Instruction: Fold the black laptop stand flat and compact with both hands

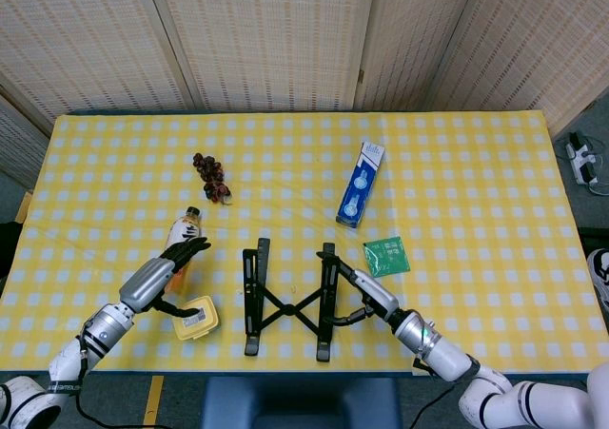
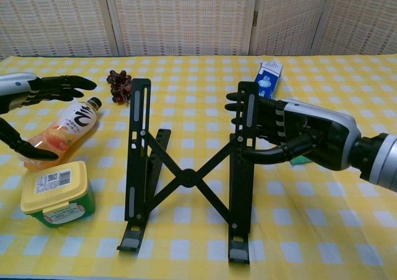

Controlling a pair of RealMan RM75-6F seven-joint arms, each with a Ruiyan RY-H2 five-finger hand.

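Observation:
The black laptop stand (image 1: 285, 307) (image 2: 186, 177) stands unfolded near the table's front edge, two long rails joined by an X-shaped cross brace. My right hand (image 1: 369, 296) (image 2: 291, 131) holds the right rail from the right side: its fingers reach across behind the rail and the thumb hooks in from below. My left hand (image 1: 162, 275) (image 2: 37, 90) hovers to the left of the stand with fingers spread and thumb hanging down, holding nothing. It is apart from the left rail.
An orange drink bottle (image 1: 183, 231) (image 2: 65, 128) lies under my left hand, with a yellow-lidded tub (image 1: 196, 317) (image 2: 56, 193) in front of it. Dark grapes (image 1: 211, 177) (image 2: 119, 84) lie behind and slightly left of the stand; a blue box (image 1: 360, 184) (image 2: 268, 75) and a green packet (image 1: 386, 256) lie behind and right of the stand.

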